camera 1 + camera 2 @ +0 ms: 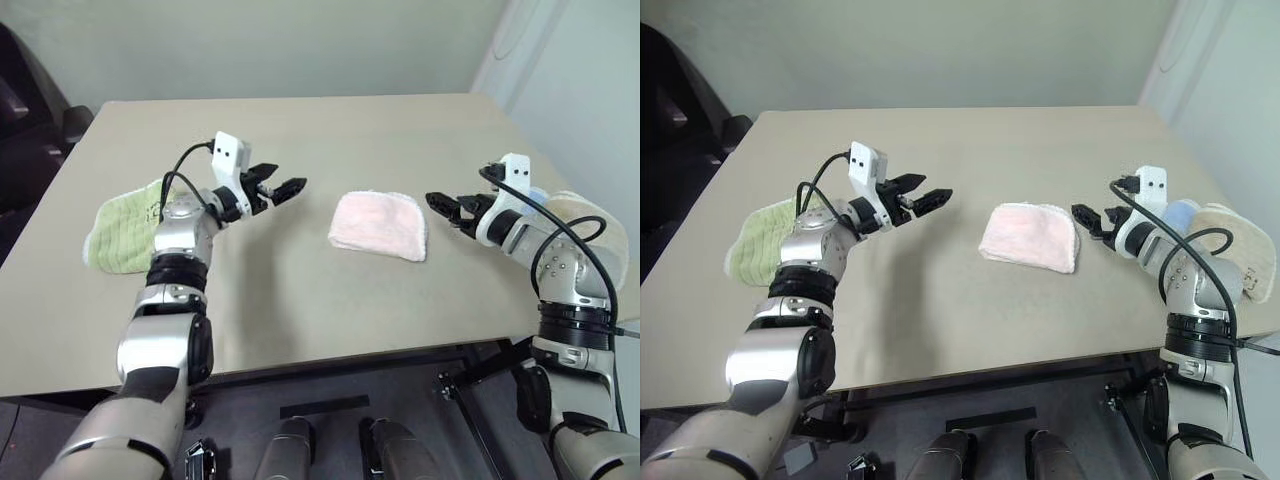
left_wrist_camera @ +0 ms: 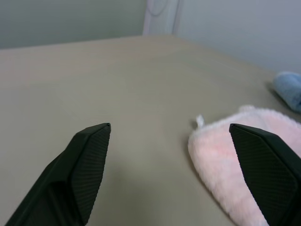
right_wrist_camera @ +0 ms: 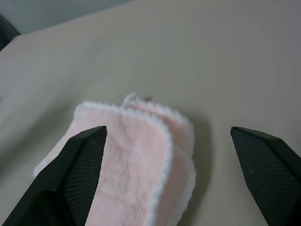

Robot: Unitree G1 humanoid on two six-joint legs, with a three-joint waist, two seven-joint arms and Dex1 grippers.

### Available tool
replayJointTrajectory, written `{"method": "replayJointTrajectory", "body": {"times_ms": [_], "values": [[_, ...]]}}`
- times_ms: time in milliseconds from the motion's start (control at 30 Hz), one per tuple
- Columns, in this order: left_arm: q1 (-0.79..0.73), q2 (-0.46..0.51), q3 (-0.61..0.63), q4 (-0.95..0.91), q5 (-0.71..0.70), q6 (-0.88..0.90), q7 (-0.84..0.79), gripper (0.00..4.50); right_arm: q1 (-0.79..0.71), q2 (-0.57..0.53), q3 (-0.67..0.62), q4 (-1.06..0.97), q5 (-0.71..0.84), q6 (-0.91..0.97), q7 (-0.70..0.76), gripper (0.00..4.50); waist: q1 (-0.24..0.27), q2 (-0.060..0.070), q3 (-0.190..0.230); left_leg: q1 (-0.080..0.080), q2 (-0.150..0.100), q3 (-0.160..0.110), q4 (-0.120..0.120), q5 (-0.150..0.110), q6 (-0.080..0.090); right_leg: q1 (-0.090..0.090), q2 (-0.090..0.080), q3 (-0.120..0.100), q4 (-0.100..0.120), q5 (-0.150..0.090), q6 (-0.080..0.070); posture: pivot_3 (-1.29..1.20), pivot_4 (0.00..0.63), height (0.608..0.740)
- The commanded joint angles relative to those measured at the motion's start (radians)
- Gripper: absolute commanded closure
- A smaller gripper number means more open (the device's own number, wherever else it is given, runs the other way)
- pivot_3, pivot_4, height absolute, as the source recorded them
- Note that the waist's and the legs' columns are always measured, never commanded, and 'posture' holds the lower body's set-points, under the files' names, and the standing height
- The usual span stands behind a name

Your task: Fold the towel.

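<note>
Towel (image 1: 379, 224), pale pink terry with white stitched edge, lies folded into a compact stack of layers at mid worktop (image 1: 300, 300), between the two hands and touching neither. Its outline is rounded on the far side and straighter on the near side. A small loop sticks out at one corner, seen in both wrist views. The right wrist view shows the stitched edges of the layers stacked, not quite flush.

Left hand (image 1: 279, 188) hovers above the worktop to the left of the towel, well apart from it, pointing toward it. Its fingers (image 2: 87, 160) stand wide and hold nothing; bare worktop shows between them.

Right hand (image 1: 447, 208) hovers just beside the towel's right edge, pointing toward it, clear of the cloth. Its fingers (image 3: 82, 165) also stand wide and hold nothing; the towel's far right corner shows in the gap between them, lying below.

Green towel (image 1: 125, 230), ribbed, lies folded near the left edge of the worktop, partly behind the left arm. Beige towel (image 1: 1245, 245) lies near the right edge, behind the right arm. Blue cloth (image 1: 1180, 213) sits just beside the beige towel, on its inner side; cannot tell whether they touch.

Far half of the worktop is bare, up to a pale wall.
</note>
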State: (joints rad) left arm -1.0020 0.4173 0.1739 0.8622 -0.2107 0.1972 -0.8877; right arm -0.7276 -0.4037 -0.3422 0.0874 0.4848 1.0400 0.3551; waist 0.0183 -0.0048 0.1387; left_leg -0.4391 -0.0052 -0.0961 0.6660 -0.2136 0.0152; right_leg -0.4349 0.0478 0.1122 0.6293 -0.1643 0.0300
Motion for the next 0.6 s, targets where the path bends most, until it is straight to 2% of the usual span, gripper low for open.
{"method": "replayJointTrajectory", "body": {"times_ms": [33,200,233,433,600], "values": [[0.039,0.008,-0.005,-0.112,-0.027,0.061,0.003,0.32,-0.029,-0.005,-0.059,0.046,0.038,0.036,-0.025,0.00,0.000,0.000,0.000,0.000,0.000,0.000,0.000,0.000,0.000,0.000,0.000,0.000,0.000,0.000,0.000,0.00,0.150,0.740],[0.054,-0.049,0.018,-0.131,-0.081,0.232,0.066,0.32,-0.047,-0.006,-0.025,0.079,0.015,-0.012,-0.023,0.00,0.002,0.000,0.000,0.000,0.000,0.000,0.000,0.002,0.001,0.000,0.000,0.000,0.001,0.002,0.000,0.00,0.150,0.740],[0.057,-0.057,0.016,-0.134,-0.084,0.250,0.076,0.15,-0.048,-0.007,-0.016,0.073,0.014,-0.018,-0.020,0.00,0.002,0.000,0.000,0.000,0.000,0.000,0.000,0.002,0.001,0.000,0.000,0.000,0.001,0.003,0.000,0.00,0.150,0.740],[0.015,-0.134,0.094,-0.084,-0.204,0.501,0.160,0.15,-0.037,-0.011,0.011,0.049,0.001,-0.055,-0.027,0.00,0.000,0.000,0.000,0.001,0.000,0.000,0.000,0.004,0.001,0.000,0.000,0.000,0.001,0.004,-0.001,0.00,0.150,0.740],[-0.041,-0.185,0.097,0.029,-0.193,0.571,0.272,0.15,-0.020,-0.004,0.007,0.012,0.011,-0.059,-0.036,0.00,0.001,0.000,0.000,0.001,0.000,0.000,0.000,0.005,0.001,0.001,0.000,0.000,0.001,0.004,0.000,0.00,0.150,0.740]]}}
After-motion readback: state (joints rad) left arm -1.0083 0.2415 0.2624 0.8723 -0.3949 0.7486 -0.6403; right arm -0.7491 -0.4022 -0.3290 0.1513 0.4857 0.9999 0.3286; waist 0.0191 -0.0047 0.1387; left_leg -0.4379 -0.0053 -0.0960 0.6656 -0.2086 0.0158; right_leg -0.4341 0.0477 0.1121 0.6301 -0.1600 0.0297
